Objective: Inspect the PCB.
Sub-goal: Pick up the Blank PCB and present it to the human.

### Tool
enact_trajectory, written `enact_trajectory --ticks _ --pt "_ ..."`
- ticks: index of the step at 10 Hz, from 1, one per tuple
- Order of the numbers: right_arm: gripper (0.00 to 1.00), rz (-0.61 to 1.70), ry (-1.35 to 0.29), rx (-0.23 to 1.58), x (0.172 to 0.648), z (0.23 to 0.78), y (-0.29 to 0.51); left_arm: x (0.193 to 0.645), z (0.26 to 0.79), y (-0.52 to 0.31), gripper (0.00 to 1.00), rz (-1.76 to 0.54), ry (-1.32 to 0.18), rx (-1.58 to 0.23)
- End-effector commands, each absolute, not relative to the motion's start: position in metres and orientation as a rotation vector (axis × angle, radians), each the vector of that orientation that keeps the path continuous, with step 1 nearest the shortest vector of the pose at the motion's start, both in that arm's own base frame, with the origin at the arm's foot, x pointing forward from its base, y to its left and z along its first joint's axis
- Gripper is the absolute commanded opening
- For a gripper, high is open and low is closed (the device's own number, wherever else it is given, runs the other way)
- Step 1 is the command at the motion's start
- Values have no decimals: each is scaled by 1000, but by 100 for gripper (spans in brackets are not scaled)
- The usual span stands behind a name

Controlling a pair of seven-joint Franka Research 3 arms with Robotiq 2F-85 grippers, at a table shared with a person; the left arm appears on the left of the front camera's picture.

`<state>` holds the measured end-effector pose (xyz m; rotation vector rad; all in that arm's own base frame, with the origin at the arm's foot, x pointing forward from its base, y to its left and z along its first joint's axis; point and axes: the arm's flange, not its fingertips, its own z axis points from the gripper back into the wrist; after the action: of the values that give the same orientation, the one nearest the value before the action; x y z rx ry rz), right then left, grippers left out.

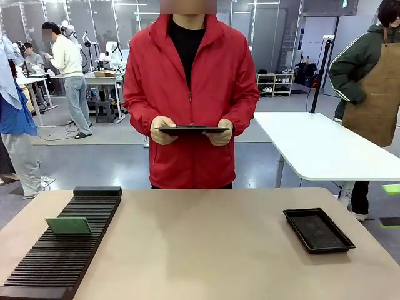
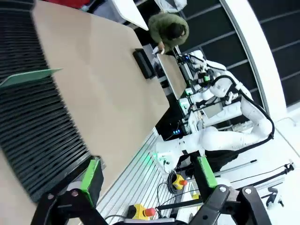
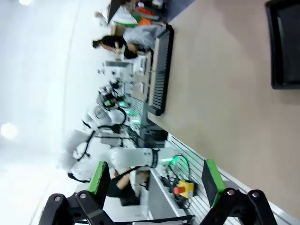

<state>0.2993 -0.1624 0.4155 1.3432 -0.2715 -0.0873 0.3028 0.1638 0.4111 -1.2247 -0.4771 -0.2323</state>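
The PCB (image 1: 69,225), a small green board, stands on edge in a slot of the black ribbed rack (image 1: 59,253) at the table's near left. The left wrist view shows the PCB (image 2: 29,77) edge-on, sticking out of the rack (image 2: 33,136). My left gripper (image 2: 147,176) is open with nothing between its green pads (image 2: 90,174), hanging off the table's near edge beside the rack's end. My right gripper (image 3: 153,179) is open and empty too, held off the table's edge. A person in a red jacket (image 1: 190,87) stands across the table holding a dark tablet (image 1: 191,130).
A shallow black tray (image 1: 318,229) lies at the table's right, also seen as the tray (image 3: 283,44) in the right wrist view. The tan tabletop (image 1: 200,250) stretches between rack and tray. A white table (image 1: 325,147) and another person stand behind on the right.
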Motion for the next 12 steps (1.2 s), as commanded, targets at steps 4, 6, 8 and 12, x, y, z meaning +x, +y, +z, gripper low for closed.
enact_trajectory --ticks 4,6,8,12 --pt "100 -90 -282 1351 261 399 -217 274 407 244 100 -56 -501 -1270" --pt "100 -72 -272 1331 253 401 -224 268 404 251 100 -32 -558 -1276" --pt "100 -35 -273 1325 256 400 -219 269 404 248 100 -8 -589 -1263" --pt "100 -104 -268 1334 252 401 -221 264 400 252 100 -27 -549 -1247"
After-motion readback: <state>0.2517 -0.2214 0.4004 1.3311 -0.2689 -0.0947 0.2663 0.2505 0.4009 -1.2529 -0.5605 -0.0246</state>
